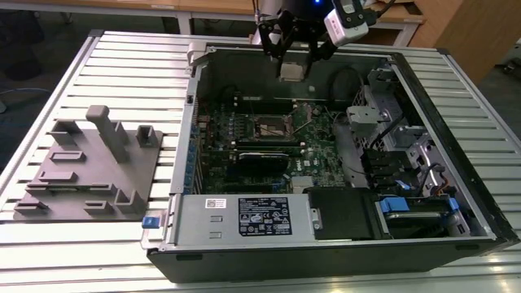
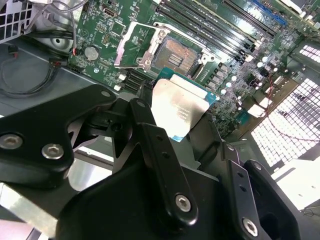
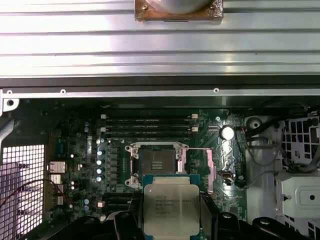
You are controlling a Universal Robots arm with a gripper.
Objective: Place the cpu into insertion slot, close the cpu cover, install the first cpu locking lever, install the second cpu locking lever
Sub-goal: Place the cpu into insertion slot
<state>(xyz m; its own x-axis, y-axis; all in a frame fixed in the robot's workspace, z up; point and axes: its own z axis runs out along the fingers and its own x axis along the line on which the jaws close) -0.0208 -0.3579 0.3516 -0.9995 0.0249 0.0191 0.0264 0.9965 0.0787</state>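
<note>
My gripper (image 1: 291,66) hangs above the far end of the open computer case, shut on the cpu (image 1: 291,71). In both wrist views the cpu (image 2: 177,107) (image 3: 171,207) shows its silvery-grey top, with black fingers (image 2: 150,132) on two opposite edges. Well below it on the green motherboard (image 1: 244,165) lies the insertion slot (image 1: 273,127) (image 2: 177,54) (image 3: 157,165), bare and uncovered. The cpu cover (image 2: 134,46) (image 3: 204,169) is swung open beside the slot. A thin locking lever (image 3: 196,148) stands free along the slot's edge.
The black case walls (image 1: 456,152) ring the motherboard. A power supply (image 1: 244,217) and drive bays (image 1: 411,210) fill the near end. Memory slots (image 3: 147,125) run beside the socket. A grey fixture plate (image 1: 89,165) with pegs sits on the slatted table (image 1: 130,61) at the exterior view's left.
</note>
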